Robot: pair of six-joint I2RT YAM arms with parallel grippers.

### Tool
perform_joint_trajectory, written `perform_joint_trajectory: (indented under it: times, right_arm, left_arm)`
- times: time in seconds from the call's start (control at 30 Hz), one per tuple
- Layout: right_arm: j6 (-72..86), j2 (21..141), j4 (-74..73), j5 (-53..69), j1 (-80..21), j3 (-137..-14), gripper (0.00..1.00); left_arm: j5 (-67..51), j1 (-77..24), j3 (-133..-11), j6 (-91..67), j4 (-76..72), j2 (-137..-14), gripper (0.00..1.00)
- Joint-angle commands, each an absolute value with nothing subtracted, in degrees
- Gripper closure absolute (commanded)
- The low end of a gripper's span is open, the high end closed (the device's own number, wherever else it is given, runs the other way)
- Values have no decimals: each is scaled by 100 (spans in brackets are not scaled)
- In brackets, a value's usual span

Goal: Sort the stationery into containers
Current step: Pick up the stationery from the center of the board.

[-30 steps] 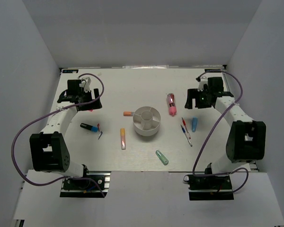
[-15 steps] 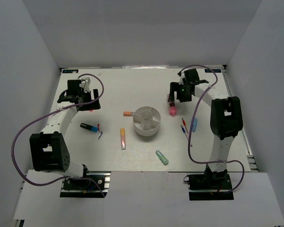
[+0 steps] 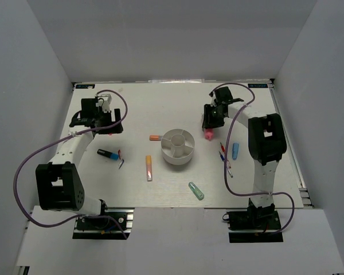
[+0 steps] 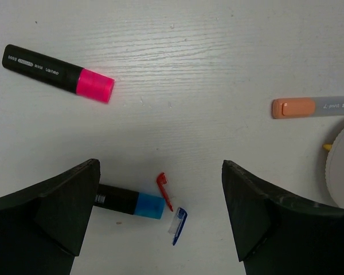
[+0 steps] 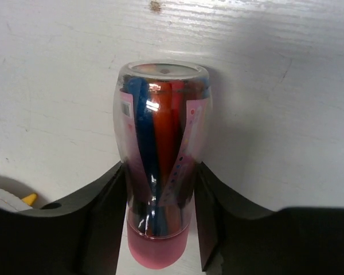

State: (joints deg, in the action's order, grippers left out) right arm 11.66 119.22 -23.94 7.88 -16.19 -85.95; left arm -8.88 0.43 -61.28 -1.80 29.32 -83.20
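Note:
The white compartment cup point(image 3: 178, 146) stands mid-table. My right gripper point(image 3: 210, 118) is down over a clear tube with a pink cap point(image 5: 160, 143), full of blue and orange pens. Its fingers press the tube's two sides as it lies on the table; the pink cap point(image 3: 207, 135) pokes out. My left gripper point(image 4: 160, 167) is open and empty, high above a black-and-blue highlighter point(image 4: 129, 200), a red clip point(image 4: 165, 191) and a blue pen cap point(image 4: 178, 224). A black-and-pink highlighter point(image 4: 57, 74) and an orange marker point(image 4: 315, 107) lie farther off.
An orange highlighter point(image 3: 149, 168) and a mint-green one point(image 3: 196, 190) lie in front of the cup. Thin red and blue pens point(image 3: 225, 158) and a blue highlighter point(image 3: 235, 150) lie to its right. White walls enclose the table.
My right arm has swung left from the table's right side onto the pink-capped tube, and its fingers now flank the tube. The left arm has not moved.

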Motion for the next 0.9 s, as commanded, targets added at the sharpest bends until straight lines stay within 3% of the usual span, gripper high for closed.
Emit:
perform_joint_trajectory:
  times: [0.0, 0.23, 0.33, 0.43, 0.7, 0.87]
  right_arm:
    - [1152, 11945, -2662, 1045, -1574, -8762, 97]
    - [195, 11067, -3277, 2107, -1301, -8727, 100]
    - [-272, 11092, -4225, 2680, -1213, -9306, 100]
    - [-291, 11005, -4641, 3146, -1152, -9598, 100]
    - [307, 9801, -4534, 3032, -871, -8631, 100]
    - [273, 9362, -5272, 3603, -747, -8420, 100]
  left_arm:
    - [-1309, 62, -5907, 280, 2383, -7675, 4]
    - [-2450, -87, -6266, 3011, 1592, -7163, 6]
    - [-3469, -193, -6950, 4627, 2063, -7478, 7]
    - [-3980, -526, -7487, 5052, 2127, -7734, 7]
    - [-3516, -2879, -7069, 7099, 2040, -7585, 8]
    - [-3314, -3971, -6215, 8006, 687, -7347, 9]
